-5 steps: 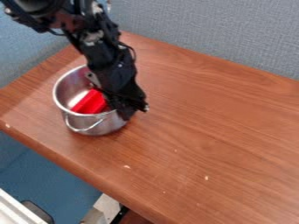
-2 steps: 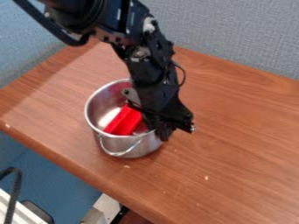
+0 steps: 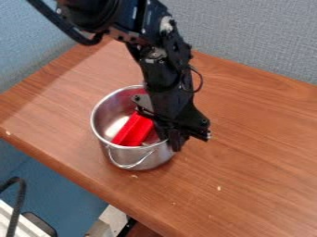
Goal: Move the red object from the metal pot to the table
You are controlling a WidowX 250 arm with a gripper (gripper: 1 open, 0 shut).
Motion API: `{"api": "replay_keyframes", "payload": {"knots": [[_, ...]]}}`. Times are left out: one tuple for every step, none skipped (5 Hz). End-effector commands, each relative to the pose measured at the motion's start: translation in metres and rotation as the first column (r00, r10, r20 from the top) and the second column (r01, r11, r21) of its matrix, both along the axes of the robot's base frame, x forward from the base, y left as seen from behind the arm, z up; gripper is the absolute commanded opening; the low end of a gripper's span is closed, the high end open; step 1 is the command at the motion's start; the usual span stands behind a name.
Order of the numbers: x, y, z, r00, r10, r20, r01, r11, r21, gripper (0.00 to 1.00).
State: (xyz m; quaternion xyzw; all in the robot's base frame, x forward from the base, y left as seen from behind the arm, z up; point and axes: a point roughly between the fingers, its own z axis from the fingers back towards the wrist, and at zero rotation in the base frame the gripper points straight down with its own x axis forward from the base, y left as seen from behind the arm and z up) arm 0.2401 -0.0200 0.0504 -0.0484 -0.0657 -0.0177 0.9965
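Reddish-brown wooden tabletop [image 3: 254, 153] supports one metal pot [image 3: 133, 165]. One red object [image 3: 133, 130] lies inside the pot. One black robot arm [image 3: 158, 54] extends over it; its single gripper [image 3: 177, 143] is closed, contact undetermined.

Shiny metal pot [image 3: 120, 153]; satiny wood-grain table [image 3: 253, 176].

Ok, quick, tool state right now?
Tool: closed, at the metal pot's rim; whether it grips anything can't be told.
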Motion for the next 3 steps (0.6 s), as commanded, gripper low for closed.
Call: {"api": "replay_keyframes", "payload": {"knots": [[-0.006, 0.007, 0.006, 0.999, -0.039, -0.015, 0.039, 0.999, -0.003, 0.0], [-0.012, 0.017, 0.009, 0.996, -0.079, -0.042, 0.078, 0.997, -0.008, 0.0], [-0.008, 0.025, 0.027, 0.998, -0.049, -0.03, 0.048, 0.998, -0.036, 0.0]]}}
